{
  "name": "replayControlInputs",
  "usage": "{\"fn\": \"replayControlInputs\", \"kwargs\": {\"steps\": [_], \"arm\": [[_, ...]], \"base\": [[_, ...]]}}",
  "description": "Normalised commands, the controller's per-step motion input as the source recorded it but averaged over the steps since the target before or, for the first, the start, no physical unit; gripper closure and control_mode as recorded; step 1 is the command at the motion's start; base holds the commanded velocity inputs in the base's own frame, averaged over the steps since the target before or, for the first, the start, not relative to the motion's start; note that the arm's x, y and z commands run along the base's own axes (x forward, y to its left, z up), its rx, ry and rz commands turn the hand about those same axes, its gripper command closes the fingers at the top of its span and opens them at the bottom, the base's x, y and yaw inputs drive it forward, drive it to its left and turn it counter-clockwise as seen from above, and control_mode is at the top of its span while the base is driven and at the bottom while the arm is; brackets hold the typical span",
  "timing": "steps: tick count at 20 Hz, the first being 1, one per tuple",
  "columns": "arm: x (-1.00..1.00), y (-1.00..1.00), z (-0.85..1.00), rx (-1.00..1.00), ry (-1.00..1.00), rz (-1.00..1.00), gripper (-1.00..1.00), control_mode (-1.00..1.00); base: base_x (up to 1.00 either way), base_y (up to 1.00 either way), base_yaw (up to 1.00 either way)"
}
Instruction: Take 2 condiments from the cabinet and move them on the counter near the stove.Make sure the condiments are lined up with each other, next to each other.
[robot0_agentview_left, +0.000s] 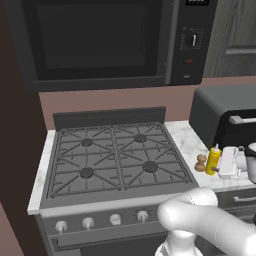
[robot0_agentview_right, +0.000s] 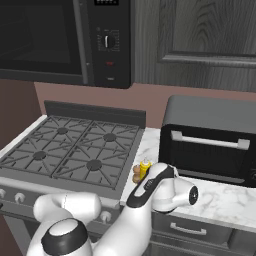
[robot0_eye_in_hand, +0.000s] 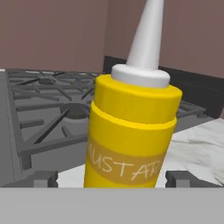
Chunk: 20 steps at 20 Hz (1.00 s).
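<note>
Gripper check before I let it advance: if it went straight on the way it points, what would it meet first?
The mustard bottle, upright on the counter directly ahead between the open jaws. Beyond it lies the stove; how near the bottle stands is unclear.

The bottle (robot0_eye_in_hand: 131, 131) looks like smooth yellow plastic with a soft sheen, a matt tan label band and a smooth white plastic nozzle; the mill (robot0_agentview_left: 201, 162) beside it looks like brown turned wood. The counter (robot0_agentview_right: 220, 197) is polished white marble with grey veins, and the stove (robot0_agentview_left: 115, 155) carries matt black grates over a dull grey metal top with shiny silver knobs. The cabinet (robot0_agentview_right: 200, 35) shows dark grey wood grain, the microwave (robot0_agentview_left: 100, 40) a glossy black front.
</note>
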Motion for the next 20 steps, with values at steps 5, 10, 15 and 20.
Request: {"fn": "replayControlInputs", "kwargs": {"steps": [5, 10, 15, 20], "arm": [[-0.24, -0.28, 0.33, 0.0, -0.13, 0.0, -1.0, -1.0], [-0.41, -0.17, 0.39, 0.0, -0.15, 0.0, -1.0, -1.0], [-0.51, -0.04, 0.55, -0.01, -0.11, 0.0, -1.0, -1.0], [-0.56, 0.01, 0.8, -0.06, 0.02, 0.0, -1.0, -1.0]], "base": [[0.0, 0.0, 0.0], [0.0, 0.0, 0.0], [0.0, 0.0, 0.0], [0.0, 0.0, 0.0]]}}
